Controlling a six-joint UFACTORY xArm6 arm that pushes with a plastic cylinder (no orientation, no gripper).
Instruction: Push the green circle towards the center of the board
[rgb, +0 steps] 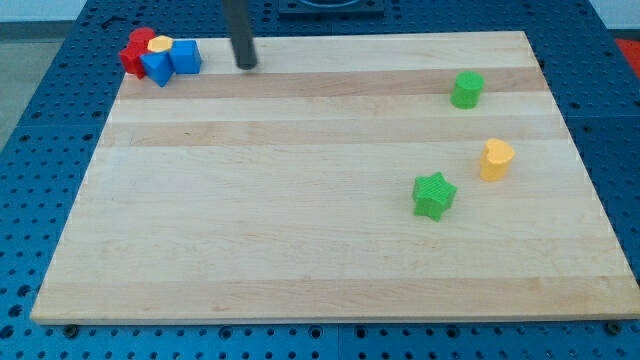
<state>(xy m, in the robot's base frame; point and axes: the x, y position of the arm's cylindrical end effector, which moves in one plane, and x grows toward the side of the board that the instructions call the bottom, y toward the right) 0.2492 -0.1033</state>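
Observation:
The green circle (467, 89) stands near the board's upper right. My tip (247, 65) rests on the board at the view's top, left of centre, far to the left of the green circle. A green star (434, 195) lies right of centre, below the circle. A yellow block (496, 159) sits to the star's upper right.
At the top left corner a tight cluster holds a red block (136, 48), a small yellow block (160, 44), a blue cube (186, 56) and another blue block (157, 68). The wooden board (300, 230) lies on a blue perforated table (40, 150).

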